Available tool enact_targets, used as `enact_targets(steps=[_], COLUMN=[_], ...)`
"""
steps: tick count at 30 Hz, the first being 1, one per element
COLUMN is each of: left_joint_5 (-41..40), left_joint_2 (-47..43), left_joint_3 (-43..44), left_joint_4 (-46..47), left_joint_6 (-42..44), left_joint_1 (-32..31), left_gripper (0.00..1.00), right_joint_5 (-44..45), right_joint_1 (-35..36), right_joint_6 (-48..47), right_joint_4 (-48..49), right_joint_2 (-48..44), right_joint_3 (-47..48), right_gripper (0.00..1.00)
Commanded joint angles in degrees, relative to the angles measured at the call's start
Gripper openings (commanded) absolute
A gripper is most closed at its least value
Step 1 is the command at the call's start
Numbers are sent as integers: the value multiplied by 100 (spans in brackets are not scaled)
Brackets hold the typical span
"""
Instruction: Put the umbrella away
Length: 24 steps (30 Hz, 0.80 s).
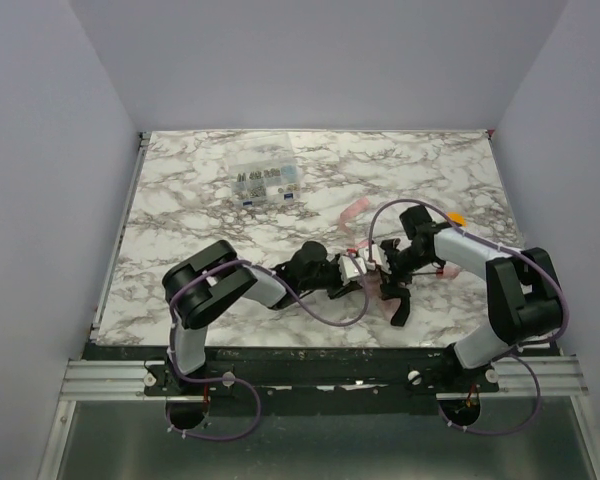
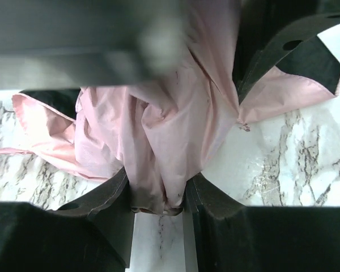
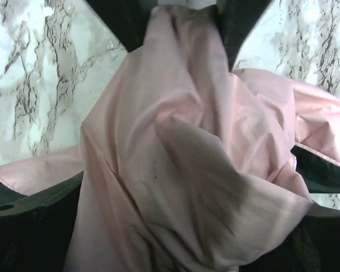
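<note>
Both arms meet over the marble worktop (image 1: 200, 200), where the umbrella (image 1: 380, 285) lies bunched; left fingers (image 2: 116, 195) and right fingers (image 3: 238, 25) are each clamped on its pink fabric.

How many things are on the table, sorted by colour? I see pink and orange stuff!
Pink: 1, the umbrella, bunched between both grippers
Clear: 1, the plastic compartment box
Orange: 1, a small orange object
Total: 3
</note>
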Motion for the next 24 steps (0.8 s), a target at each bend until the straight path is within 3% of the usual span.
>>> enact_targets(steps=[1,6,9,16,24], left_joint_5=[612,1088,1296,1742,2099], left_joint_2=[502,553,483,463,816], left_joint_3=[81,423,413,287,532], left_joint_4=[-2007,-2614,-2673,-2769,-3375], left_joint_6=[-573,-915,-1208,-2385,-2894], left_joint_1=[286,536,631,643,773], left_gripper=[0,0,0,0,0], right_joint_5=[260,977,1105,993,682], right_joint_1=[89,91,99,109,66], right_joint_6=[-651,-362,-164,444,372], right_joint_4=[-76,22,67,-107,527], right_joint_2=[-145,171,370,656,18], right_joint_3=[-488,-456,-489,77,78], right_gripper=[80,68,66,80,81])
